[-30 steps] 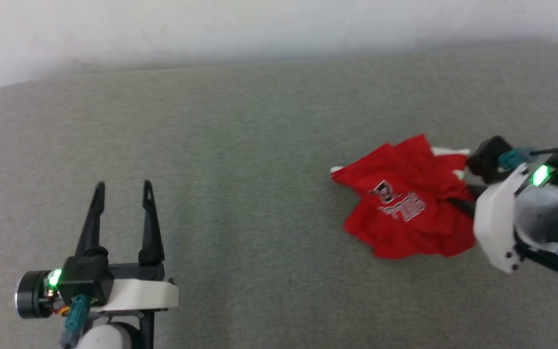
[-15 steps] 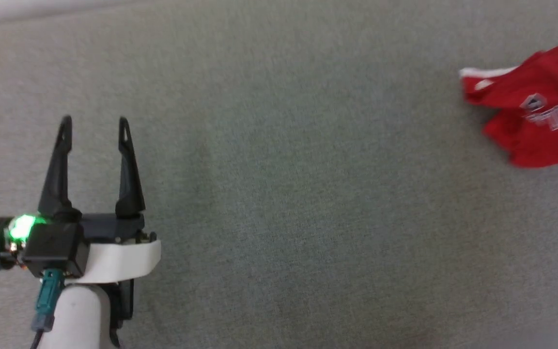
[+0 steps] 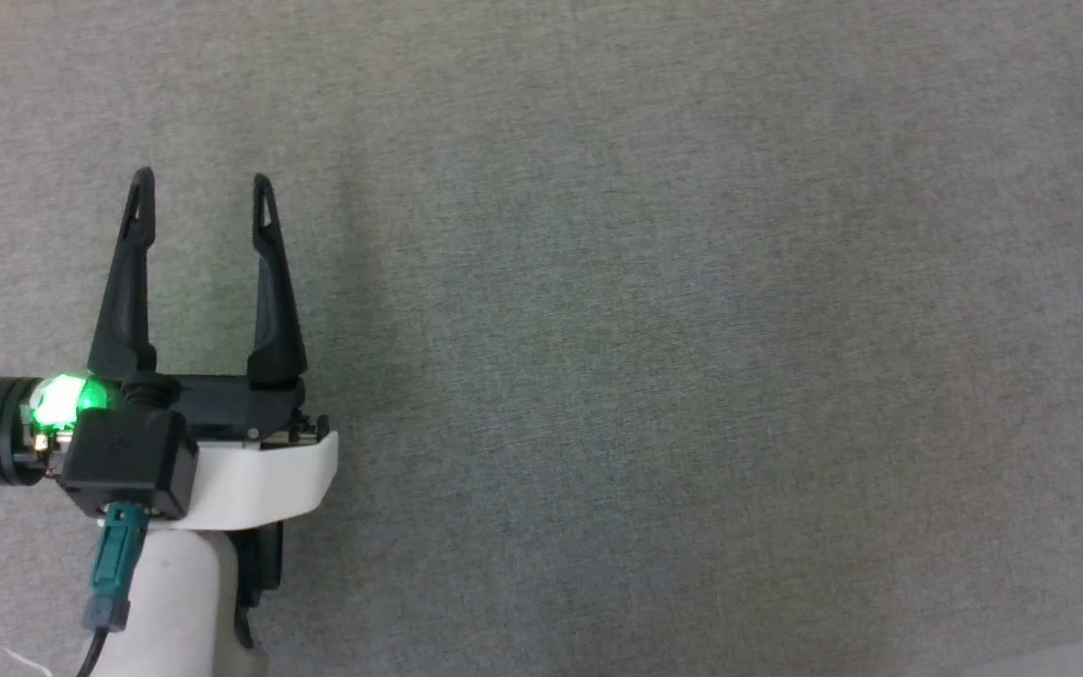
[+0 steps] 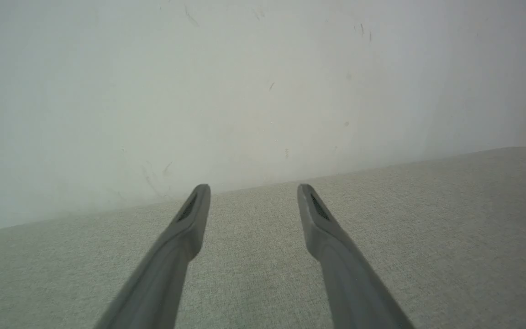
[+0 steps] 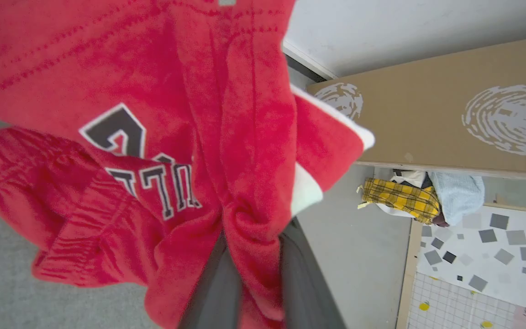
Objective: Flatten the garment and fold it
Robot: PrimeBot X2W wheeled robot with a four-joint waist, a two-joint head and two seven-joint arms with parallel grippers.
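Nearby, cardboard panel point(image 5: 427, 123), plaid cloth point(image 5: 400, 197); garment point(image 5: 153, 91) bunched

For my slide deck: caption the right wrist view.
Right gripper shut on a bunched fold of the red garment, cardboard box beyond.
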